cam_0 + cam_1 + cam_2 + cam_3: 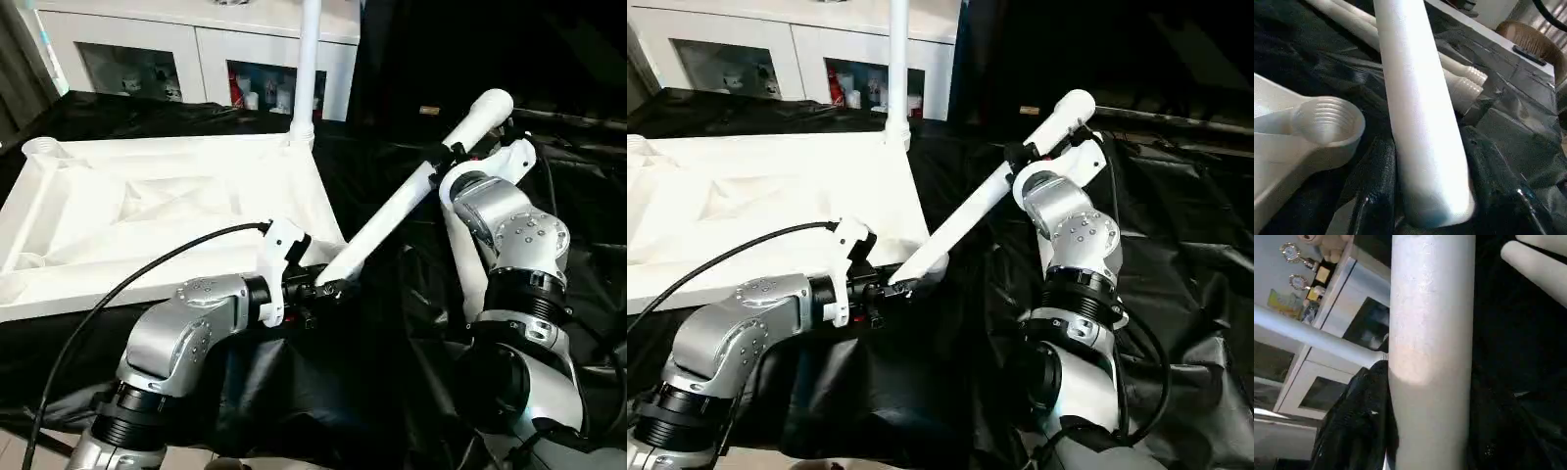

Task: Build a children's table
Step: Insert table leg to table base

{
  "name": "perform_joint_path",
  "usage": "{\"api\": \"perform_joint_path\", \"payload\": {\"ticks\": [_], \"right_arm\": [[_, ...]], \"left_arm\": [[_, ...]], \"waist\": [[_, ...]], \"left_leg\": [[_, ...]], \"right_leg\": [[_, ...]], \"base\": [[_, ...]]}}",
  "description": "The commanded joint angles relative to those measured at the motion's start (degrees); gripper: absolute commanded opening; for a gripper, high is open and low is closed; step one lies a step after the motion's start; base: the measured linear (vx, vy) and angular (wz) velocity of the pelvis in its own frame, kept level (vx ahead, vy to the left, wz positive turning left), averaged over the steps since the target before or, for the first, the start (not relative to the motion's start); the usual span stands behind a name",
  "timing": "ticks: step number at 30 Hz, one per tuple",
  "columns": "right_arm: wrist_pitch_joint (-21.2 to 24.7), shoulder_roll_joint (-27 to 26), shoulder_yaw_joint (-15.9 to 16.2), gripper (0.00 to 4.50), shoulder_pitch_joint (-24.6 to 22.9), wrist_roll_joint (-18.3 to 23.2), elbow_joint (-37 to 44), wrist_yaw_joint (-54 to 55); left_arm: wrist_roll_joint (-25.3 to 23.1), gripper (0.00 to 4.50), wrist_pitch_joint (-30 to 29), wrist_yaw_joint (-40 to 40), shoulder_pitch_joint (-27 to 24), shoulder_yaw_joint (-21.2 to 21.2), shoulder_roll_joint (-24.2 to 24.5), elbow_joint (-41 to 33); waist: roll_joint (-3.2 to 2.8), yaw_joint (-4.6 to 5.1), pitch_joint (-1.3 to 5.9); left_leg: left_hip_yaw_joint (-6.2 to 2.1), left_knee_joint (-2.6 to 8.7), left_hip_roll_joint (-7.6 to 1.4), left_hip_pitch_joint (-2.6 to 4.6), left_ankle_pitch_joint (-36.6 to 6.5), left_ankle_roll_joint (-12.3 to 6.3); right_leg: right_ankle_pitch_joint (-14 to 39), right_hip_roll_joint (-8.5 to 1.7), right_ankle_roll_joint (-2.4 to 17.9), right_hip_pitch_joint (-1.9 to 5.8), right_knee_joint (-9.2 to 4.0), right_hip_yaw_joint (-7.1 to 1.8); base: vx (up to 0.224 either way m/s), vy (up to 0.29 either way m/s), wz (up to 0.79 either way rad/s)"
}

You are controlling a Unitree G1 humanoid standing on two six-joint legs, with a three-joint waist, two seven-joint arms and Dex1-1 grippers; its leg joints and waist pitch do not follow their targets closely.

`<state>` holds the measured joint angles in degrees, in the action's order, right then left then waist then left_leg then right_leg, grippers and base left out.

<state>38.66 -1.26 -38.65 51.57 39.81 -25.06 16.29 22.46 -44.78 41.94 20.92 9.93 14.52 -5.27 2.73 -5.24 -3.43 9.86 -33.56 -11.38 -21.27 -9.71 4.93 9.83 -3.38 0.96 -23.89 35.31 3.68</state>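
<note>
While both hands grip one leg (411, 196), the left hand (318, 287) at its lower end and the right hand (458, 155) near its upper end, the step is fitting it; next, the upper end must reach the socket (1327, 120) just beside the left hand, on the top (147, 211).

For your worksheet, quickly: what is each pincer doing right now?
Left pincer: closed on the lower end of the table leg.
Right pincer: closed on the same leg near its upper end.
</note>
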Motion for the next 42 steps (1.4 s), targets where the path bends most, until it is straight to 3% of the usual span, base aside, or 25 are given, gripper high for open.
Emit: {"api": "perform_joint_path", "payload": {"ticks": [1,3,12,14,17,18,22,23,28,36,42], "right_arm": [[0.4,1.5,2.9,1.70,-0.6,-1.7,0.2,-1.7],[0.3,1.5,3.2,2.40,-0.8,-1.7,0.2,-2.0],[2.0,1.7,5.0,2.90,-1.6,-0.8,1.0,-4.3],[2.8,2.0,5.7,3.26,-2.1,-0.5,1.3,-4.9],[3.9,2.3,6.4,3.37,-2.8,-0.2,1.9,-5.6],[4.2,2.4,6.5,3.66,-3.0,-0.2,2.1,-5.9],[5.6,2.7,7.1,3.85,-3.8,0.0,3.0,-6.9],[6.4,2.8,7.4,4.10,-4.3,0.2,3.6,-7.4],[8.1,3.2,8.2,4.47,-5.4,0.5,5.0,-8.5],[13.0,5.6,9.9,4.50,-9.2,2.6,10.7,-11.8],[16.6,8.1,12.1,4.50,-12.8,3.9,16.2,-15.8]], "left_arm": [[1.8,1.56,0.4,1.3,1.9,-0.2,-0.4,-1.0],[1.9,1.54,0.5,1.2,2.0,-0.6,-0.5,-0.9],[2.7,1.41,0.9,0.7,2.6,-2.8,-0.3,-0.6],[3.2,1.40,1.0,0.5,2.9,-4.1,0.0,-0.4],[3.6,1.39,1.2,0.3,3.2,-5.6,0.3,0.0],[3.7,1.39,1.2,0.3,3.2,-6.0,0.3,0.1],[4.2,1.38,1.2,0.0,3.7,-7.3,0.4,0.7],[4.4,1.38,1.2,-0.1,3.9,-8.0,0.5,1.1],[4.6,1.38,1.5,-0.3,4.6,-9.5,0.9,2.1],[4.5,1.38,2.8,-1.6,5.6,-12.4,2.4,4.7],[4.5,1.38,3.6,-0.9,6.8,-14.4,4.4,7.1]], "waist": [[-0.81,-0.23,4.39],[-0.72,-0.21,4.35],[-0.60,-0.29,4.37],[-0.36,-0.29,4.41],[-0.48,-0.31,4.38],[-0.49,-0.34,4.43],[-0.47,-0.34,4.36],[-0.47,-0.40,4.37],[-0.48,-0.44,4.44],[-0.28,-0.80,4.46],[-0.51,-1.23,4.51]], "left_leg": [[0.02,3.61,-0.77,0.72,-9.1,3.62],[0.03,3.60,-0.75,0.65,-9.1,3.58],[0.03,3.54,-0.78,0.65,-8.8,3.25],[0.04,3.53,-0.77,0.58,-8.2,3.14],[0.05,3.51,-0.76,0.60,-8.2,3.07],[0.03,3.50,-0.77,0.59,-8.2,3.09],[0.06,3.53,-0.76,0.59,-8.0,2.96],[0.03,3.53,-0.73,0.61,-8.1,2.99],[-0.01,3.53,-0.79,0.59,-7.9,3.14],[-0.02,3.50,-0.82,0.60,-7.2,2.90],[-0.07,3.48,-0.83,0.67,-7.2,3.01]], "right_leg": [[8.9,-3.45,4.8,3.38,-3.48,-2.48],[9.0,-3.47,4.8,3.42,-3.48,-2.51],[9.6,-3.52,4.8,3.42,-3.52,-2.53],[8.8,-3.48,5.0,3.51,-3.44,-2.52],[8.8,-3.53,5.1,3.49,-3.43,-2.54],[8.8,-3.54,5.1,3.54,-3.39,-2.55],[8.8,-3.48,5.0,3.53,-3.47,-2.57],[9.1,-3.49,4.8,3.54,-3.49,-2.56],[9.1,-3.56,4.8,3.56,-3.44,-2.57],[8.3,-3.58,4.3,3.67,-3.40,-2.60],[8.6,-3.62,4.0,3.65,-3.51,-2.59]], "base": [[0.000,0.000,0.00],[0.000,0.000,0.00],[0.000,0.000,0.00],[0.000,0.000,0.00],[0.000,0.000,0.00],[0.000,0.000,0.00],[0.000,0.000,0.00],[0.000,0.000,0.00],[0.000,0.000,0.00],[0.000,0.000,0.00],[0.000,0.000,0.00]]}}
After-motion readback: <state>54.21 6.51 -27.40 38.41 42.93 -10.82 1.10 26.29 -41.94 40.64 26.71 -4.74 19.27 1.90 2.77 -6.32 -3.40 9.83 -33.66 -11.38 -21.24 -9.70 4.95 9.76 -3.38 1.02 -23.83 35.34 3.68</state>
